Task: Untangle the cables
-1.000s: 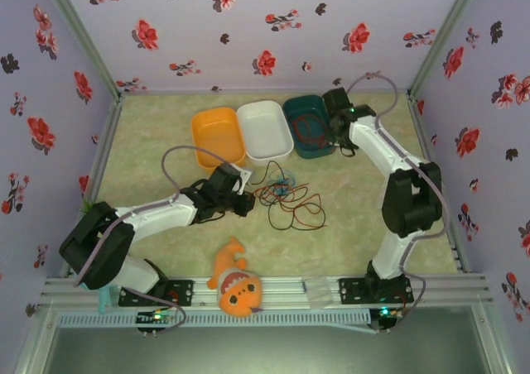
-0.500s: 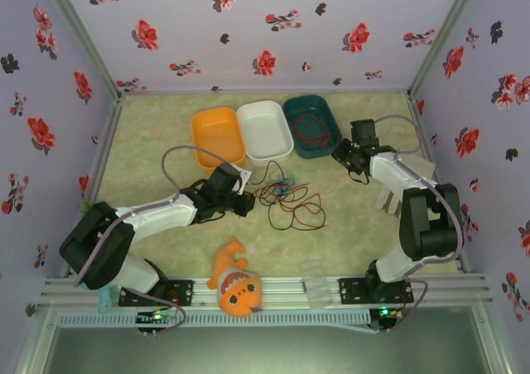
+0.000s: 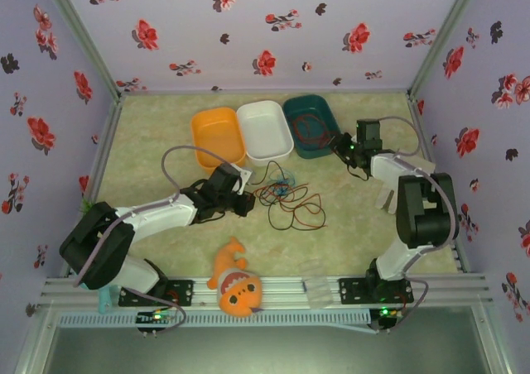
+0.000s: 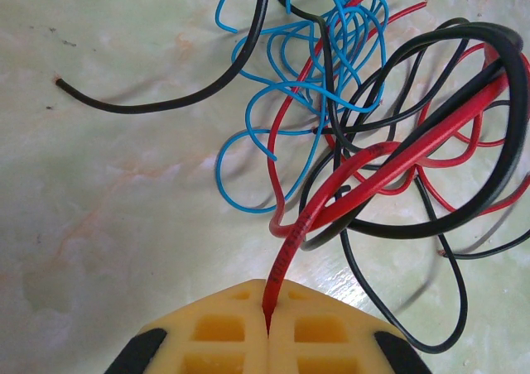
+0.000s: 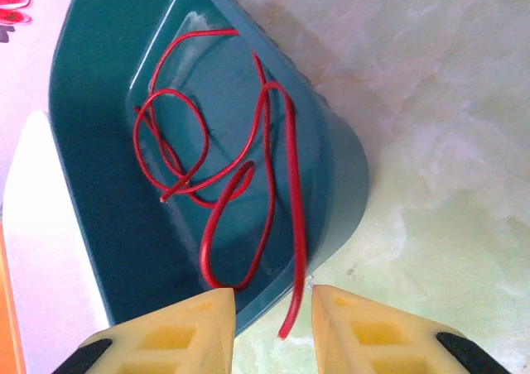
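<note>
A red cable (image 4: 397, 155), black cable (image 4: 166, 101), blue cable (image 4: 219, 175), teal bin (image 5: 99, 101), flowered walls (image 3: 265, 26).

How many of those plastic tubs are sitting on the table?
3, side by side in a row at the far side of the table: the orange tub on the left, the white tub in the middle, the teal tub on the right. None looks hidden.

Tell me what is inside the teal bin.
One red cable, coiled in loose loops on the teal bin's floor; one end hangs over the rim. The bin's nearest corner is hidden behind the right gripper's finger.
</note>
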You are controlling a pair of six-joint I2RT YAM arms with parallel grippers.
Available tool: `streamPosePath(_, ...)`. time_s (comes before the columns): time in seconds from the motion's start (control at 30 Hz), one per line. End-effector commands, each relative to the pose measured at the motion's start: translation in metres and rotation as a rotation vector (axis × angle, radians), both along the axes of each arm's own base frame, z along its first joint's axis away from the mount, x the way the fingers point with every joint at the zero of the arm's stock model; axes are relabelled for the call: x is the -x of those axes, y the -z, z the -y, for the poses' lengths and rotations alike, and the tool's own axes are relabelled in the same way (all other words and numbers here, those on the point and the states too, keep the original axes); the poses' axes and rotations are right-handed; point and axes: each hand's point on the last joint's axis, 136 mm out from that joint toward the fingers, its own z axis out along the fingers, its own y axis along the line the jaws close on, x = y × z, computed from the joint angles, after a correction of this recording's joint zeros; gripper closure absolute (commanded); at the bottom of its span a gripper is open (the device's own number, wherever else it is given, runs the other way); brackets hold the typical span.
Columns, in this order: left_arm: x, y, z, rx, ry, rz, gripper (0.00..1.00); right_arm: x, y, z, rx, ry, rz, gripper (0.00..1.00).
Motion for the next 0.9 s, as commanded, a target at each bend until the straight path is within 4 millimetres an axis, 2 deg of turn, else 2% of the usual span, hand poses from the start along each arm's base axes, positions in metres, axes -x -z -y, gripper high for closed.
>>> streamPosePath(0.0, -0.002, -0.002, 0.005, 0.006, 0.011, -0.002, 1.0, -0.002, 0.006, 0.002, -0.018, 0.007, -0.002, 0.7)
streamPosePath(0.3, -0.002, 0.0, 0.005, 0.002, 0.012, -0.006, 1.0, -0.006, 0.017, 0.001, -0.043, 0.013, -0.009, 0.68)
streamPosePath(0.87, -0.002, 0.0, 0.005, 0.002, 0.013, -0.004, 1.0, -0.004, 0.013, 0.0, -0.054, 0.018, -0.011, 0.91)
